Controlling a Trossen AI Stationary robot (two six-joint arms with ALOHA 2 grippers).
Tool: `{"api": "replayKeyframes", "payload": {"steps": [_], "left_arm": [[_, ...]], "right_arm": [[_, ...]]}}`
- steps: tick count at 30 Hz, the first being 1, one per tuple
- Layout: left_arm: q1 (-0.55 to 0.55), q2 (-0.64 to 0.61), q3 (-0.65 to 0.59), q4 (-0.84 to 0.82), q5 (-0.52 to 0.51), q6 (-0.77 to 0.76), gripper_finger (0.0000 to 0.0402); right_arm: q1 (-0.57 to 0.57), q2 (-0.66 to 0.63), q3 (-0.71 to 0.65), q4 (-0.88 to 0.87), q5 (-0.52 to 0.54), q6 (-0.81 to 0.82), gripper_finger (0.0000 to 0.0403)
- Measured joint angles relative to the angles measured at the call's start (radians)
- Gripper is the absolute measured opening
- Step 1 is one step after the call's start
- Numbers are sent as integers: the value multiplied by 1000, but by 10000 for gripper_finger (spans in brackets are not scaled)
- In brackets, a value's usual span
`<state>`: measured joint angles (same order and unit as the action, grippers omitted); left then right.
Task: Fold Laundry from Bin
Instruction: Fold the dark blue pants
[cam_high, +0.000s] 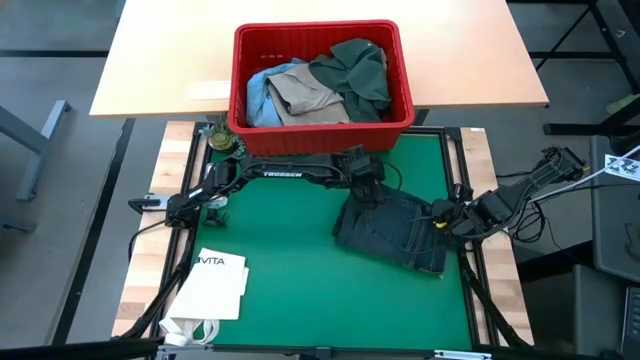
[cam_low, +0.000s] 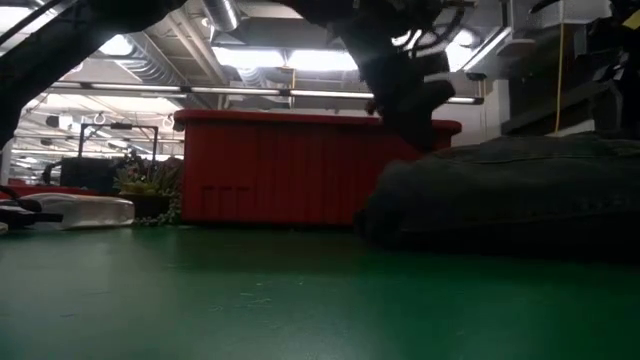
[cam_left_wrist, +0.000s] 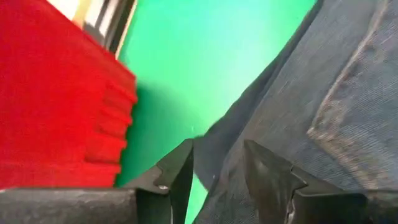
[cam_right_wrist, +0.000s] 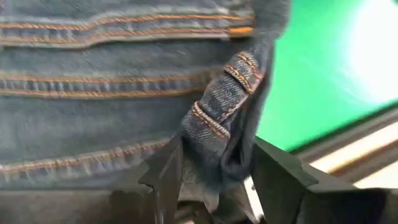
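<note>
Jeans (cam_right_wrist: 124, 93) edge sits between the right claw's (cam_right_wrist: 214, 180) parted fingers — left claw (cam_left_wrist: 217, 177) likewise parted at their far edge.

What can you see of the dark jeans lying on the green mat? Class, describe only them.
The jeans are dark blue denim with orange stitched seams and a belt loop, folded into a rumpled, roughly square bundle. They lie flat on the green mat, toward its right side, in front of the red bin but apart from it. The left gripper is at their far edge, the right gripper at their right edge; both stand open with cloth between the fingers.
</note>
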<state>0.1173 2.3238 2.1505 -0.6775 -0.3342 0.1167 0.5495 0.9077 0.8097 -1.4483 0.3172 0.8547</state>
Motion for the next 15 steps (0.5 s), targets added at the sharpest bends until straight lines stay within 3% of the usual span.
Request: {"api": "replayKeyframes", "payload": {"steps": [9, 15], "left_arm": [[-14, 0, 73, -36, 1, 25, 132], [-31, 0, 175, -253, 14, 51, 132]], "right_arm": [[0, 0, 96, -123, 11, 5, 179], [1, 3, 107, -53, 46, 3, 179]]}}
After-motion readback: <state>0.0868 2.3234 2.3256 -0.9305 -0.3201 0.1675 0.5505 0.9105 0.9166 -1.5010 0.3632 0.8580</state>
